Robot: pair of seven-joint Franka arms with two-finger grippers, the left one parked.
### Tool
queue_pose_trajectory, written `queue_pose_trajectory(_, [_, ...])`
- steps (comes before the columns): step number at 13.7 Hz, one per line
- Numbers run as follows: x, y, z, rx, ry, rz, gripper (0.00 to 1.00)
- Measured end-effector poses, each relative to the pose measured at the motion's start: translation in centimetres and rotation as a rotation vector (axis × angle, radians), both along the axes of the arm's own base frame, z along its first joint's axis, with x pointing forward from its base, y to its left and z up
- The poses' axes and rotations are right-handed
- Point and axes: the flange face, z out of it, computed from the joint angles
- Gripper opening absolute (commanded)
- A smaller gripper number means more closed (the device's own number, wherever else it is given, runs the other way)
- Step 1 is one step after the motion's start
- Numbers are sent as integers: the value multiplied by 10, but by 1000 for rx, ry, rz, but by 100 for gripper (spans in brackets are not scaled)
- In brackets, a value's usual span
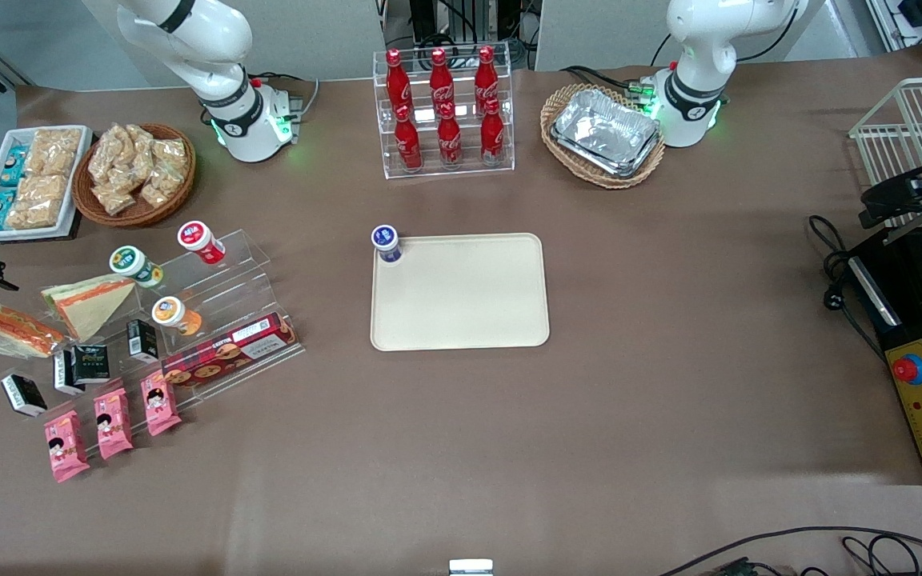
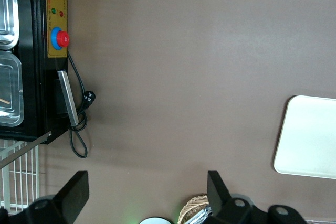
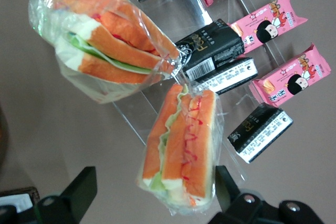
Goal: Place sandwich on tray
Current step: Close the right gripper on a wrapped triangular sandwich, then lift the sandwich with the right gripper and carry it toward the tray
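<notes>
The claw hangs wide open and empty just above the sandwich — a soft, clear-wrapped bread wedge.

White Coca-Cola script on the red bottles; other labels on boxes and cups unreadable.

Even, bright overhead light fills the front view; shadows are soft and short; green glow spills from the arm bases; glare glints on the foil trays and on the sandwich wrap; the gripper fingers look sharp.
</notes>
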Motion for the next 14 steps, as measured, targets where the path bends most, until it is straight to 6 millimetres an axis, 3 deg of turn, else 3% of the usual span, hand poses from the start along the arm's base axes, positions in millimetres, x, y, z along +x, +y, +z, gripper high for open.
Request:
queue_pose_trajectory(4, [0,1,-10,-8,-12,3,95])
queue_pose_trajectory(6, [4,2,-17,-17,-24,8,73])
queue_pose_trajectory(9, [8,5,-24,-19,-23,16,32])
queue_pose_trajectory(10, [9,7,-23,-20,-25,19,24])
queue_pose_trajectory(11, [11,9,-21,-22,-29,24,18])
queue_pose_trajectory(14, [18,13,-10,-25,-37,34,17])
